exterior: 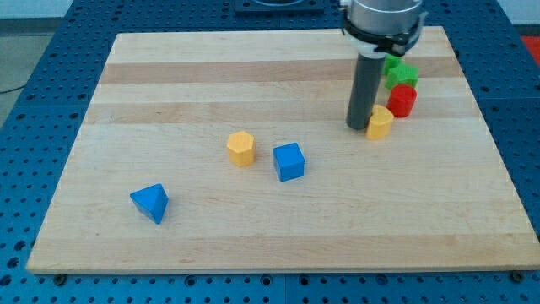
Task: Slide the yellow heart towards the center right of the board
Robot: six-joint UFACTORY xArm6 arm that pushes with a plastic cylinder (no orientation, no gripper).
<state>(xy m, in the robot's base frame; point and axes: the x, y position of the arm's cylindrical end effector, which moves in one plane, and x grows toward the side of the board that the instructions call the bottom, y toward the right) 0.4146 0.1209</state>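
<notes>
**Rod meets yellow heart at the board's right side**

My tip [359, 127] stands on the wooden board [211, 228] on the right side of the scene, a little beyond the middle, with the yellow heart [380, 122] just to its right, touching or all but touching; the contact itself cannot be made out. The arm ends in a plain dark rod under a silver collar, so it has no jaws, and nothing is grasped.

The heart is a small, squat, bright yellow piece; its lobes are hard to read at this size, and it sits flat on the pale wood. Close behind it to the right is one red block [402, 100], rounded in outline, and farther back again two green blocks [400, 72], one star-like in outline and the other behind it, partly hidden by the arm. The heart, the red block and the star-like one form a short line running away toward the far right corner.

Well apart to the left, near the board's centre, lie one yellow hexagonal block [241, 149] and, just to its right, one blue cube [288, 161]. One blue triangular block [151, 202] rests alone toward the near left corner.

The count: seven blocks in all, two yellow, two blue, one red, two green. The board lies on a blue perforated table [51, 76].
</notes>
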